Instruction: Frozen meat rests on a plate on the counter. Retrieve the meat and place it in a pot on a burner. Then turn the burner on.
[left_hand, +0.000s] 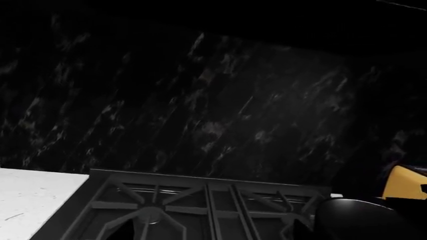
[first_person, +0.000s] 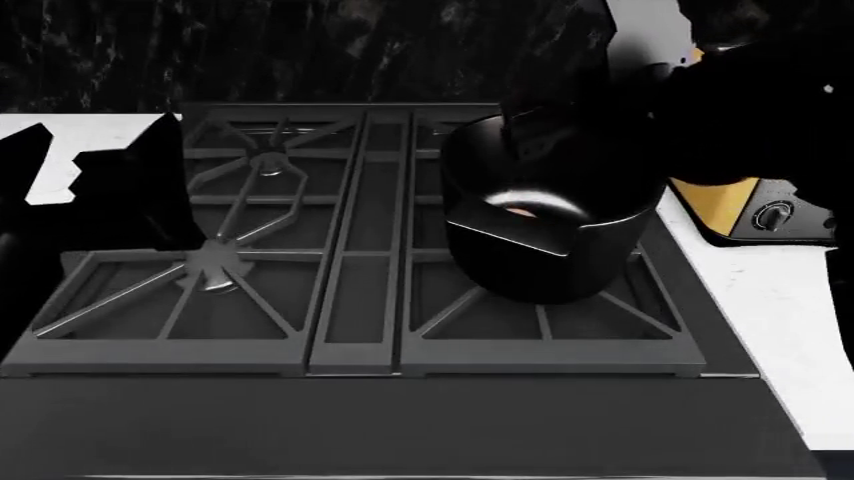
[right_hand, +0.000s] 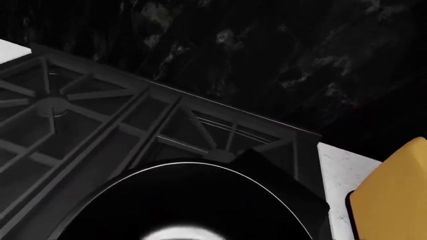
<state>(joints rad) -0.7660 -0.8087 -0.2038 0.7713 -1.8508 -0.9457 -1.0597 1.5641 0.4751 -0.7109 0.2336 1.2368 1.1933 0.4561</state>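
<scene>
left arm (first_person: 94, 195): dark silhouette, low at its side | right arm (first_person: 747, 110): raised, reaching forward | jaws: indiscernible

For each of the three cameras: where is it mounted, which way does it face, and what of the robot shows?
Head: above, looking down on the cooktop; pot on the right grate, both dark arms at the edges.
Left wrist: low, facing the backsplash across the grates; no jaws visible.
Right wrist: just over the pot, facing the backsplash; no jaws visible.
Shared: all three show the pot and the yellow appliance.
</scene>
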